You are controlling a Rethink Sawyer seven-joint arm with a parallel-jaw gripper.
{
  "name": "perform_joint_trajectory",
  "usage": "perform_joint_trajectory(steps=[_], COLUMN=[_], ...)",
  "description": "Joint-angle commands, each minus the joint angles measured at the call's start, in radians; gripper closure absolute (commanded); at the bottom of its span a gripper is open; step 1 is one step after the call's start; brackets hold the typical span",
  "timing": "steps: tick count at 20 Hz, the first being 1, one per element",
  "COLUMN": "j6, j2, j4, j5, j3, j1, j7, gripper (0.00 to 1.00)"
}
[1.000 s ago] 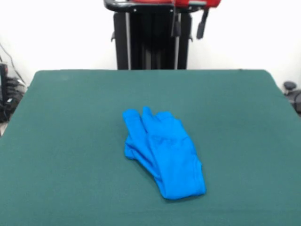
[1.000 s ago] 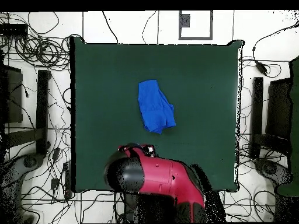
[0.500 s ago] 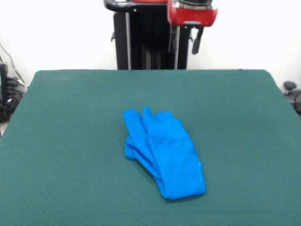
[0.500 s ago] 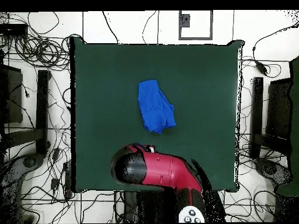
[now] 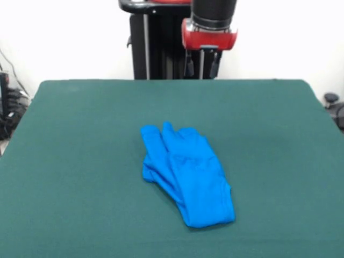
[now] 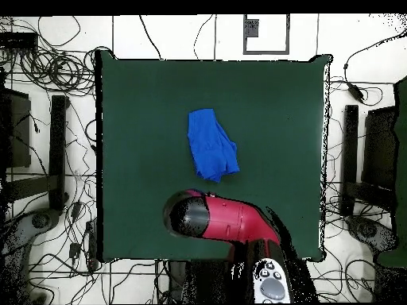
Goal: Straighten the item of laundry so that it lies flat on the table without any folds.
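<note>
The item of laundry is a bright blue cloth lying crumpled and folded over itself near the middle of the dark green table. In the overhead view the item of laundry is a narrow bunched strip on the table. My gripper hangs open above the table's far edge, well behind the cloth and not touching it, with nothing between its two dark fingers. Seen from overhead, the red arm covers the gripper.
Cables and dark stands lie on the floor around the table in the overhead view, such as a stand at the left and another stand at the right. A dark-framed square sits beyond the near edge.
The arm has moved lower and toward the cloth, and the gripper has shifted left in the front view. The cloth has not moved.
</note>
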Motion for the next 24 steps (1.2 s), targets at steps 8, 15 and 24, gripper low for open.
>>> perform_joint_trajectory(steps=[8, 15, 24], j6=[0.132, 0.19, 0.106], j2=[0.117, 0.193, 0.275], j4=[-0.191, -0.277, -0.293], j5=[0.033, 0.013, 0.012], j3=[0.104, 0.081, 0.1], j1=[-0.004, 0.002, -0.021], j7=[0.101, 0.096, 0.099], gripper=[0.0, 0.0, 0.0])
